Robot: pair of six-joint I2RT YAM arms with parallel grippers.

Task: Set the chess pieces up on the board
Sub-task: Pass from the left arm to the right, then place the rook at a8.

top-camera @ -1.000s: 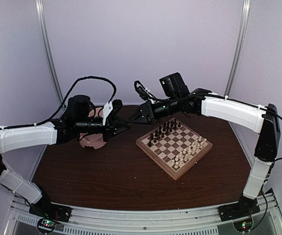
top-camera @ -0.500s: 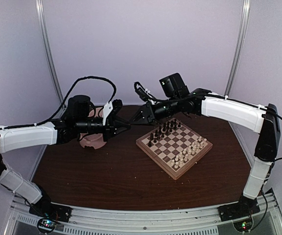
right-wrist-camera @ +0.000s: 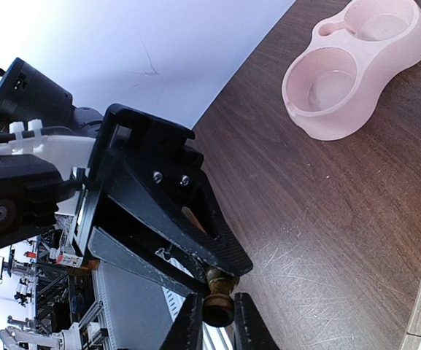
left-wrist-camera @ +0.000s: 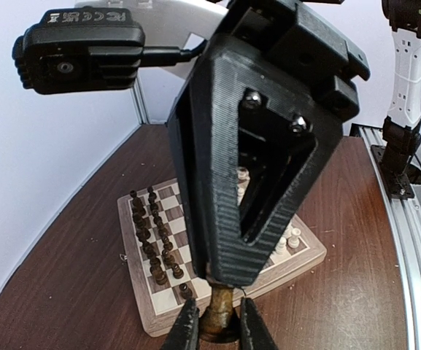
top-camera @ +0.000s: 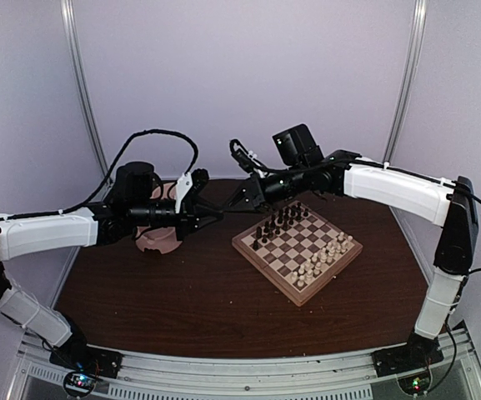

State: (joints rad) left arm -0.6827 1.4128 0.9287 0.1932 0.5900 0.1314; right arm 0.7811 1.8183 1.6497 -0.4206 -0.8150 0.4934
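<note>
At left claw [left-wrist-camera: 216, 329]: clenched on piece [left-wrist-camera: 217, 306], a finger tight on each flank. At right claw [right-wrist-camera: 217, 324]: same piece pinched from the opposite end, pads hard against it in own wrist view, so read as grasping too — a mid-air handover, judged at the point where either side could let go. Tip to tip above table [top-camera: 182, 292], well apart from board [top-camera: 264, 270].

Key relation: from meeting point, board at 4 o'clock in top view and lower down. Long axis of piece along the claw-to-claw line, roughly 9-to-3, lying flat rather than upright; needs tipping upright before setting down, by my read. Nearer to board: right arm [top-camera: 398, 192], reaching over its far corner. Dark men [top-camera: 278, 223] ranked along the 10 o'clock edge, pale men [top-camera: 323, 258] along the 4 o'clock edge. Which dark square is vacant — cannot tell at this size. Bowl [right-wrist-camera: 363, 120] at 8 o'clock from meeting point, partly hidden under left arm [top-camera: 44, 233].

In top view: layout only, piece lost between black tips. In left wrist view: brown stem, board beyond with dark rows on its left. In right wrist view: turned base of piece, bowl at 1 o'clock, only a sliver of board at right edge.
</note>
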